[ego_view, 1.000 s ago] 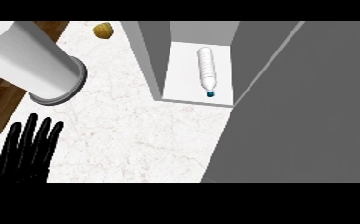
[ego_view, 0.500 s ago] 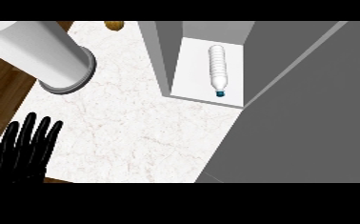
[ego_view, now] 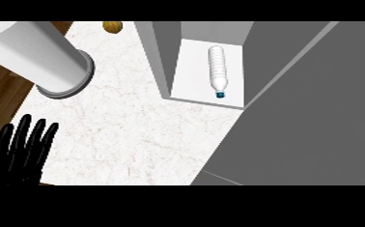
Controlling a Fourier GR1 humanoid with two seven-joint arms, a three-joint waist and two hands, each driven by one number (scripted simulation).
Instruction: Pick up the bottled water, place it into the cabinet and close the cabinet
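Nearest, at about 7 o'clock by the lower left edge, the left hand [ego_view: 25,148] rests with its black fingers straight and pointing up toward 12 o'clock, released and grasping nothing. It lies over the near left corner of the pale marbled counter [ego_view: 143,134], which spreads out from there toward 12 o'clock. From 5 o'clock up to 2 o'clock a broad grey cabinet door [ego_view: 299,124] fills the right side, swung open and slanting across the view. At 10 o'clock a large pale grey cylinder [ego_view: 43,52] comes in from the upper left, and its ringed end sits over the counter's left edge, with a strip of brown wooden floor [ego_view: 10,83] showing beside it. Farther on, at about 1 o'clock, the cabinet [ego_view: 160,52] stands open, with grey side walls around a white floor. The bottled water [ego_view: 217,69] is the only thing in it, lying on its side on that floor, apart from both walls. Its long axis runs nearly 12 to 6 o'clock, and its blue cap [ego_view: 220,94] points toward 6 o'clock, close to the cabinet's front edge. Farthest, at 11 o'clock, a small brown object [ego_view: 112,26] sits on the counter by the top edge, left of the cabinet.
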